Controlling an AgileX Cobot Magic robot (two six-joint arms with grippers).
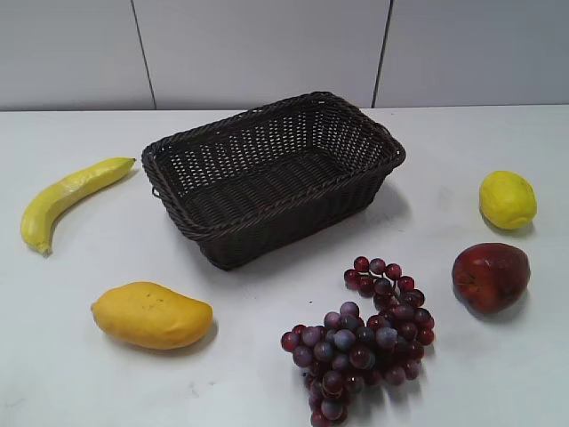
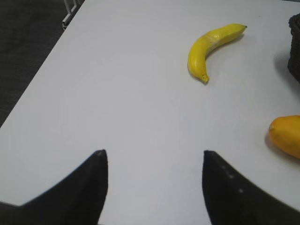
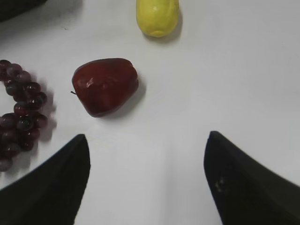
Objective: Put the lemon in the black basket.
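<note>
lemon [image 1: 508, 199] is seen resting on the white table [image 1: 80, 374] at the far right, well apart from the black basket [image 1: 272, 178] that stands in the middle with nothing visible inside it. no step of the task appears to have been begun: the fruit is untouched, and neither arm is shown in the exterior view. the right gripper [image 3: 145, 145] is held spread wide above the table, with a dark red apple [image 3: 106, 86] lying between it and the lemon, which is cut off by the top edge of that view. the left gripper [image 2: 153, 157] is likewise spread and empty, near a banana [image 2: 210, 48] and a mango [image 2: 287, 136]. the next move is judged to call for the right gripper to be carried past the apple, without it or the grapes [image 1: 366, 342] being nudged, and lowered around the lemon. the lemon's skin is bright yellow, dimpled and slightly glossy, its form roundish with a small nub, so a centred grasp would be needed against rolling.
</note>
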